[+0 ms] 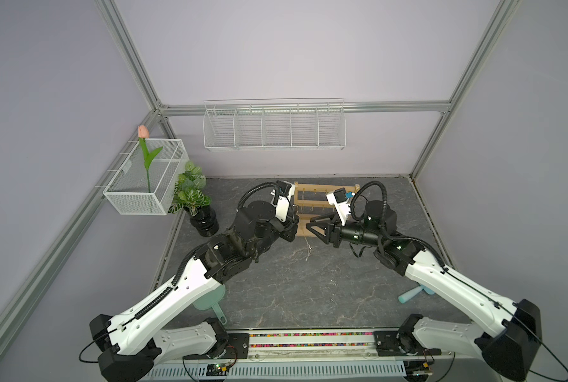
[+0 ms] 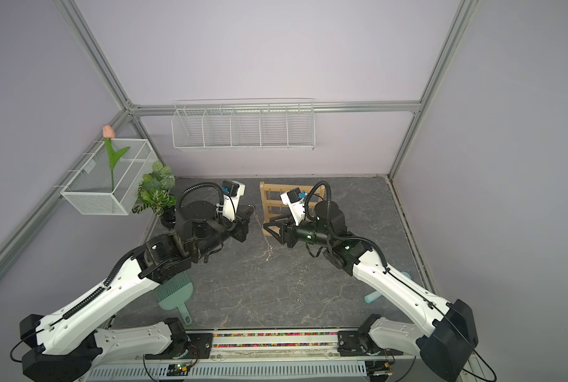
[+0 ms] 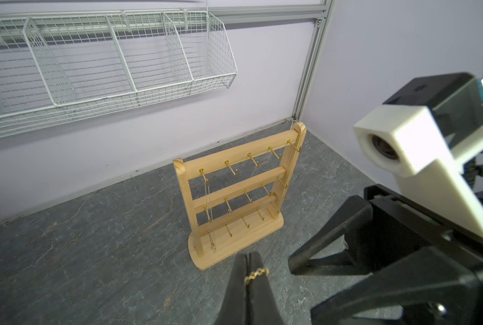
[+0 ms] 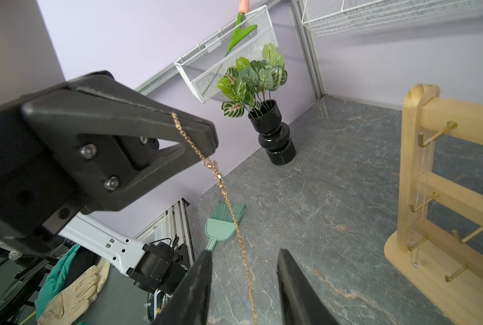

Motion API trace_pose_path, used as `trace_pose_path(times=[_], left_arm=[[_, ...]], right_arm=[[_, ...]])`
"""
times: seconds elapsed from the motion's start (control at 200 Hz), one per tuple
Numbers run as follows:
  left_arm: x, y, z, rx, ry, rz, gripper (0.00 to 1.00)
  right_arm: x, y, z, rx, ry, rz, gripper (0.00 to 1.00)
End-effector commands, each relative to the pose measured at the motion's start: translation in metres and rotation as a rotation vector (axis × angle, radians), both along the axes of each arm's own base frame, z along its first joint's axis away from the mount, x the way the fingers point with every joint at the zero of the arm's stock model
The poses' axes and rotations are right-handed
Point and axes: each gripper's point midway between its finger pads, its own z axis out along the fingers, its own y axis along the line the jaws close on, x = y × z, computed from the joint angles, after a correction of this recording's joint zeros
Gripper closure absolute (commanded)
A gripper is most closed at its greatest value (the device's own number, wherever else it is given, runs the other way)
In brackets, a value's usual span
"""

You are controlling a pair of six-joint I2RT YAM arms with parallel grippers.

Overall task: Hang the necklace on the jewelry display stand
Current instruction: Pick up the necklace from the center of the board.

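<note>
Grey tabletop (image 1: 292, 291); left fingers (image 3: 236, 295) tight on necklace (image 4: 220, 178), right fingers (image 4: 195, 289) apart

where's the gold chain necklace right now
In the right wrist view the gold chain necklace is pinched in the shut left gripper and dangles between it and the open right gripper, in front of the light wooden jewelry display stand.

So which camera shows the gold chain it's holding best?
The right wrist view: the gold chain shows link by link, pinched in the left end effector and hanging between the open fingers of the right end effector. The left wrist view shows only a few links; in both top views, a faint thread.
</note>
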Motion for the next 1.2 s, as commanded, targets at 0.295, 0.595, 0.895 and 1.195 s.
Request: trace_pose_path(times=[0.295, 0.595, 0.895, 1.195], left_arm=[[-0.003, -0.006, 0.018, 0.034, -0.016, -0.029, 1.0], [-0.003, -0.01, 0.021, 0.024, -0.006, -0.038, 1.0], [-0.002, -0.011, 0.021, 0.031, -0.008, -0.037, 1.0], [0.0, -0.012, 0.02, 0.033, -0.006, -0.035, 1.0]], right_arm=[[0.009, 0.007, 0.01, 0.054, -0.181, -0.022, 0.56], [0.019, 0.015, 0.01, 0.064, -0.194, -0.02, 0.61], [0.02, 0.02, 0.016, 0.09, -0.205, -0.006, 0.6], [0.022, 0.023, 0.021, 0.099, -0.218, -0.001, 0.58]])
